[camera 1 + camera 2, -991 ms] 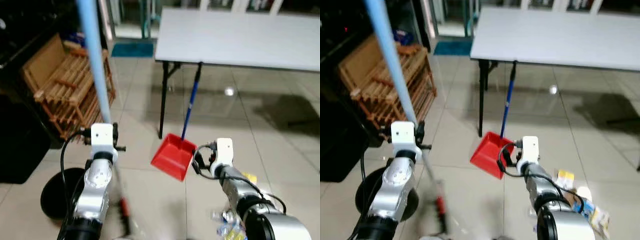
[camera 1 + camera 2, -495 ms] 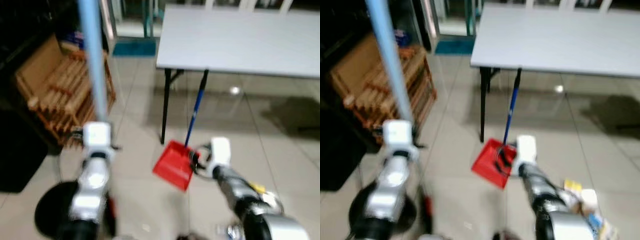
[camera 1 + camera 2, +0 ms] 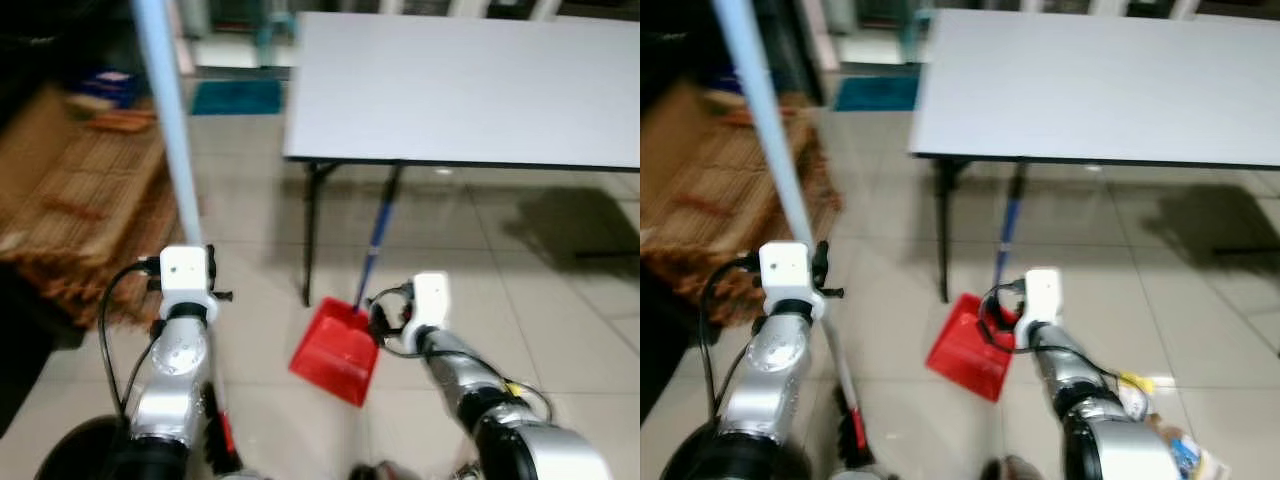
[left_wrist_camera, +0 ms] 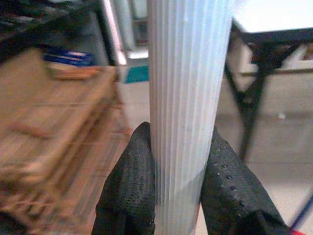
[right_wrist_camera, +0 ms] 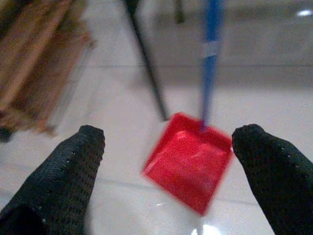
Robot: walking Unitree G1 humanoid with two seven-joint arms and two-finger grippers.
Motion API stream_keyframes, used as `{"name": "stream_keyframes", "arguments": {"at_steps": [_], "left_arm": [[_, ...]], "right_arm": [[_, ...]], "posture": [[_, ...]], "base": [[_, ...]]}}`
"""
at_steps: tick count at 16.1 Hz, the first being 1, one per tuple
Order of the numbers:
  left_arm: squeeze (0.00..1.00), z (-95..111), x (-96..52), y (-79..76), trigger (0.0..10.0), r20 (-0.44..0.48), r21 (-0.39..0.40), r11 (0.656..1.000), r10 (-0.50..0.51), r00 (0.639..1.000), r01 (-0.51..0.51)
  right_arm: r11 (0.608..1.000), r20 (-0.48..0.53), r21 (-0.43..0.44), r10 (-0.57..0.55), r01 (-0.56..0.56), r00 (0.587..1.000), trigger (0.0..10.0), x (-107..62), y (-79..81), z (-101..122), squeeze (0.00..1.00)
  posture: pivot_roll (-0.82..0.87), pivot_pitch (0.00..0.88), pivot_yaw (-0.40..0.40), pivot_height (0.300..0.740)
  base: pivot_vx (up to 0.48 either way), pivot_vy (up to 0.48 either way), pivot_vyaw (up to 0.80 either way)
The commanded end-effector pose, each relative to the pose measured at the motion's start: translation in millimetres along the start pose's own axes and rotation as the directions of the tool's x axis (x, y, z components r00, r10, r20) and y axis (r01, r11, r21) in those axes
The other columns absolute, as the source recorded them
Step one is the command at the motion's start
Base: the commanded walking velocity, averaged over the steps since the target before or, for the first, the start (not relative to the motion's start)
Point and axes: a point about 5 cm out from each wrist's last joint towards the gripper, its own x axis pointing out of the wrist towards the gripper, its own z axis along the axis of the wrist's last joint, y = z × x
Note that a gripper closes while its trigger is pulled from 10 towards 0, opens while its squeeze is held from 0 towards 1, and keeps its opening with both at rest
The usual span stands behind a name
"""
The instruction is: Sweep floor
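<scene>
My left gripper (image 4: 178,133) is shut on the broom's ribbed light-blue handle (image 4: 186,83), which rises steeply up and to the left (image 3: 165,110). The broom's lower end, with a red part (image 3: 852,430), reaches the floor beside my left arm. A red dustpan (image 3: 335,350) rests on the tiles, its blue handle (image 3: 378,235) leaning against the table's edge. My right gripper (image 5: 169,133) is open and points at the dustpan (image 5: 188,159) from a short way off, touching nothing.
A white folding table (image 3: 460,90) on black legs (image 3: 310,230) stands ahead. A wooden slatted rack (image 3: 70,200), blurred, is at the left. A black round object (image 3: 70,450) sits at the lower left, and some litter (image 3: 1185,455) lies on the tiles at the lower right.
The camera has shifted, so the table and dustpan now sit further left. My right gripper has come closer to the dustpan. The left gripper keeps its hold on the broom.
</scene>
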Motion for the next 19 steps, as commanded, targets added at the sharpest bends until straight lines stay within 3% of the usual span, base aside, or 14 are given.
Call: {"name": "stream_keyframes", "arguments": {"at_steps": [1, 16, 19], "left_arm": [[0.0, 13.7, 2.8, -1.1, 10.0, 0.071, -0.011, 1.0, -0.008, 0.997, 0.009], [0.0, 12.8, 1.4, -4.3, 10.0, 0.064, -0.022, 0.999, -0.023, 0.998, 0.024], [0.0, 12.6, 1.9, -3.5, 10.0, 0.062, -0.019, 1.0, -0.019, 0.998, 0.02]], "right_arm": [[1.0, 0.006, 0.008, 0.013, -0.013, 1.0, 10.0, 2.3, 7.1, 1.5, 0.0], [0.999, -0.001, 0.005, 0.041, -0.041, 0.999, 10.0, 2.1, 7.2, 1.3, 0.0], [0.999, -0.001, 0.006, 0.043, -0.043, 0.999, 10.0, 2.3, 7.9, 1.5, 0.0]], "posture": [[0.11, 0.114, -0.013, 0.74], [0.11, 0.117, -0.017, 0.74], [0.11, 0.113, -0.015, 0.74]], "base": [[0.0, 0.0, 0.0], [0.0, 0.0, 0.0], [0.246, 0.0, 0.0]]}}
